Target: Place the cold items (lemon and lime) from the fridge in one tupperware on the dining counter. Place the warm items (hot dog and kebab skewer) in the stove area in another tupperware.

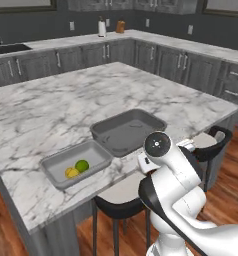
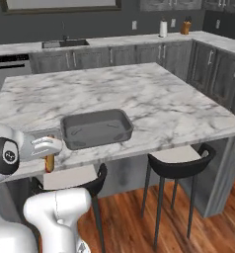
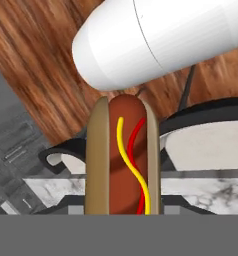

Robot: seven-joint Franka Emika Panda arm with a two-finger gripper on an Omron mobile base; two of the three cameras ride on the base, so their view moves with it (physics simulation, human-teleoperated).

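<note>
Beside the counter edge (image 2: 154, 143), the end effector (image 2: 49, 157) points downward, clamped around the hot dog (image 3: 123, 155).

My arm (image 1: 173, 200) is glossy white, with rounded links, dark joint bands and a round dark end cap.

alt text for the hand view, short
A hot dog with yellow and red squiggles stands upright in the gripper, close to the camera. Behind it are wood floor, a black stool and the marble counter edge.
</note>
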